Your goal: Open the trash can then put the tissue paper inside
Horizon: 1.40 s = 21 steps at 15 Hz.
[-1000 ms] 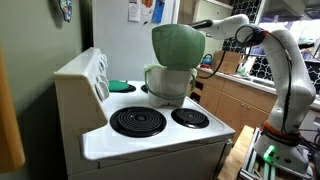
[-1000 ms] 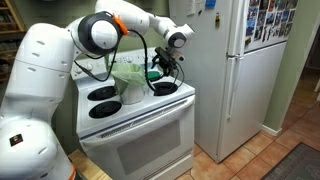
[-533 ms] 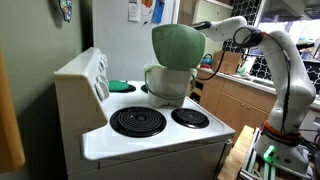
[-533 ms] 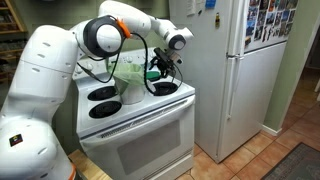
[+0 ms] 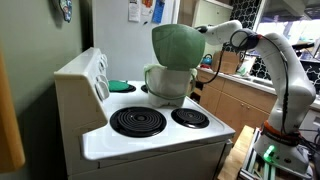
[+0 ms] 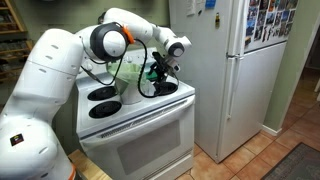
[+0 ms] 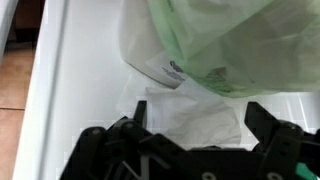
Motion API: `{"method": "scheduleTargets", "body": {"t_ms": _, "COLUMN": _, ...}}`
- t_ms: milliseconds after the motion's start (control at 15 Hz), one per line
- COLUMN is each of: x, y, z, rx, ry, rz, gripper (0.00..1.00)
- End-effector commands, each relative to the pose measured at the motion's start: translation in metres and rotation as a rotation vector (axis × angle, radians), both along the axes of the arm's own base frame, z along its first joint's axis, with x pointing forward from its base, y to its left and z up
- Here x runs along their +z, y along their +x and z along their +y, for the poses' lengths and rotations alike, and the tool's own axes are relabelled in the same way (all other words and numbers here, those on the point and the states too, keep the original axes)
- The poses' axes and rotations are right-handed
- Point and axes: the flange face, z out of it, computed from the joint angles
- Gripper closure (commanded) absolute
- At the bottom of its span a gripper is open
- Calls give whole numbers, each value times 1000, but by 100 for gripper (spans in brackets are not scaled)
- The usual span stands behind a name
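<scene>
The trash can [image 5: 167, 84] stands on the white stove between the left and right burners, its pale green domed lid [image 5: 177, 45] raised upright. It also shows in an exterior view [image 6: 130, 80] and at the top of the wrist view [image 7: 230, 40]. The white tissue paper [image 7: 190, 105] lies on the stove top beside the can's base. My gripper [image 7: 195, 125] is open, with its two black fingers on either side of the tissue and just above it. It also shows in an exterior view [image 6: 155, 72], next to the can. In the view from the stove's front corner the can hides the jaws.
A flat green disc [image 5: 118, 86] lies at the back of the stove by the control panel [image 5: 98, 75]. Black coil burners [image 5: 138, 121] fill the front of the stove. A white fridge [image 6: 235, 70] stands beside the stove, and wooden counters [image 5: 235, 95] lie behind.
The arm has moved in closer to the trash can and lower toward the stove top. The can and its lid have not moved.
</scene>
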Motion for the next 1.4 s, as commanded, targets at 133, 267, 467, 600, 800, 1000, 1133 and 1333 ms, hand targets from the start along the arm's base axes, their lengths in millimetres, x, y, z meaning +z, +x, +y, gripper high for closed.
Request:
{"method": "scheduleTargets", "body": {"t_ms": 133, "x": -22, "y": 5, "z": 10, "rx": -84, "ry": -60, "rz": 117, "gripper": 40}}
{"method": "scheduleTargets", "body": {"t_ms": 267, "x": -27, "y": 5, "z": 13, "rx": -101, "ry": -82, "rz": 140, "gripper": 58}}
{"method": "scheduleTargets", "body": {"t_ms": 467, "x": -30, "y": 6, "z": 12, "rx": -129, "ry": -86, "rz": 163, "gripper": 81}}
{"method": "scheduleTargets", "body": {"t_ms": 600, "x": -26, "y": 5, "z": 9, "rx": -140, "ry": -83, "rz": 160, "gripper": 96}}
{"method": "scheduleTargets", "body": {"t_ms": 800, "x": -10, "y": -1, "z": -2, "rx": -142, "ry": -74, "rz": 119, "gripper": 100}}
{"method": "scheduleTargets", "body": {"t_ms": 1000, "x": 26, "y": -10, "z": -18, "rx": -155, "ry": -50, "rz": 8, "gripper": 100}}
{"method": "scheduleTargets", "body": {"t_ms": 1133, "x": 53, "y": -17, "z": -26, "rx": -151, "ry": -31, "rz": -86, "gripper": 100}}
{"method": "scheduleTargets", "body": {"t_ms": 1333, "x": 96, "y": -27, "z": -38, "rx": -152, "ry": -20, "rz": -259, "gripper": 100}}
